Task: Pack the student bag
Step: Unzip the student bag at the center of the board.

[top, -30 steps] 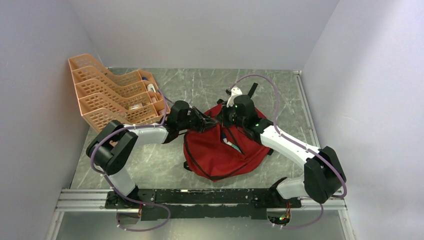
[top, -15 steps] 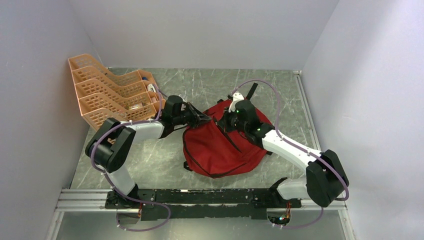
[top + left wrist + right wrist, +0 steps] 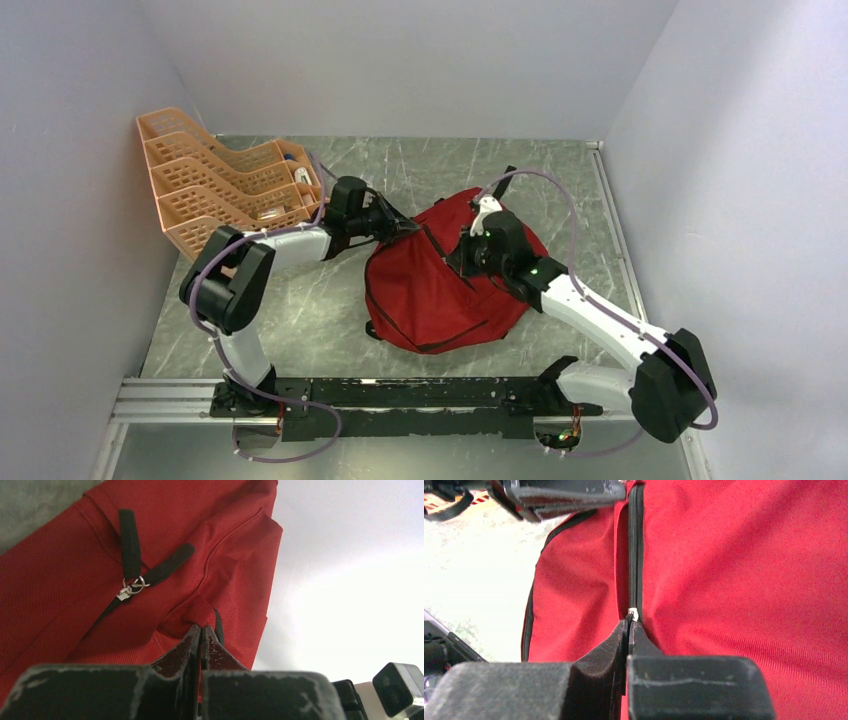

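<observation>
The student bag [image 3: 440, 295] is lying midway on the table [image 3: 300, 325], the tray rack [image 3: 215, 190] standing behind-left of it. My left claw [image 3: 201, 629] is sitting at its far-left edge, my right claw [image 3: 629, 622] on its zipper [image 3: 636, 555].

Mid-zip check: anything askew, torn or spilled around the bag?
Nothing stands out. The red fabric backpack looks intact, with the left gripper pinching its edge and the right gripper shut on the zipper pull; nothing has spilled.

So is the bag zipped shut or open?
Shut where visible: the bag zipper ahead of the right gripper is closed, no gap from above. Behind it, cannot tell.
</observation>
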Motion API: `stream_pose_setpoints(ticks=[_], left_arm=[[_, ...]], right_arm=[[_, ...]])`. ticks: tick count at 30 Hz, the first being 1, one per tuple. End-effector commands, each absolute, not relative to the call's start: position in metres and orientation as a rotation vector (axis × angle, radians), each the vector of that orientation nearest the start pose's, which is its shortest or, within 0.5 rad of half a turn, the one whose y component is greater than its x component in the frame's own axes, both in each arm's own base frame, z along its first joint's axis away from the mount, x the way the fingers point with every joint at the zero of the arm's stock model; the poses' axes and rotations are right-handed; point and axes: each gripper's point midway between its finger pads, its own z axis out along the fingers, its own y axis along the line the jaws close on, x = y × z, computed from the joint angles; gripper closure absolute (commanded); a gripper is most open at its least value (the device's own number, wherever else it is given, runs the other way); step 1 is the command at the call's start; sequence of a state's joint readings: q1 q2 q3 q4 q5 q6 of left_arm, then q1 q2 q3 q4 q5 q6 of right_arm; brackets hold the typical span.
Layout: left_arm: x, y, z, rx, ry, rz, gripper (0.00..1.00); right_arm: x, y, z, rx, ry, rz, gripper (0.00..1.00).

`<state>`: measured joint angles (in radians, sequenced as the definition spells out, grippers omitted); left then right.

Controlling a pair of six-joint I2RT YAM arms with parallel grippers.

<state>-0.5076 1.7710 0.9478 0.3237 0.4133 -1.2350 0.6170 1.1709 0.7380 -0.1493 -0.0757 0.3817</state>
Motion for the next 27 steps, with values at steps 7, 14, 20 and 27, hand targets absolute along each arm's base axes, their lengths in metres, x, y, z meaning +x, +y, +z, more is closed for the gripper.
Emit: stream_pose_setpoints(ticks=[7,14,20,27], left_arm=[[0.418,-0.296,0.117,-0.468,2.256,-1.126,0.95],[0.439,-0.287,0.115,-0.476,2.247,-1.081,0.95],[0.449,-0.283,0.117,-0.470,2.243,-1.053,0.95],[0.452,-0.279,0.118,-0.459,2.237,-1.042,0.95]], right_arm=[[0.223,0.201,0.116,-0.062,2.375,0.683,1.00],[0.205,0.183,0.104,0.076,2.433,0.648,1.00],[0.196,0.163,0.104,0.172,2.440,0.572,1.00],[0.188,0.156,0.094,0.187,2.489,0.534,1.00]])
